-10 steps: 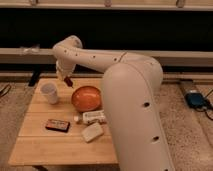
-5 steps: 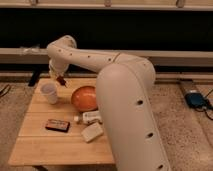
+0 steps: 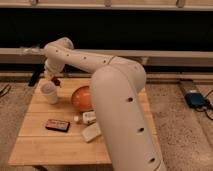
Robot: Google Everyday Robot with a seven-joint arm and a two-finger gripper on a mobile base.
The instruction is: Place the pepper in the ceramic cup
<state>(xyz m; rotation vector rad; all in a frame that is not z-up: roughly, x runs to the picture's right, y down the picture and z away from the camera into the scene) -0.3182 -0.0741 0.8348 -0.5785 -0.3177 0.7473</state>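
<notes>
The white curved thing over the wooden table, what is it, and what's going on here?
That is a robot arm, jointed like a person's, seen close up from the one camera view; where the camera is mounted is not known. At its far end is the gripper, a two-finger clamp, hanging just above the ceramic cup near the table's back left corner. Something small and dark red shows at the gripper's tip, most likely the pepper it is meant to drop into that cup. On the wooden table also lie an orange bowl, a dark rectangular box with red marks, a small white bottle and a pale flat block.
</notes>
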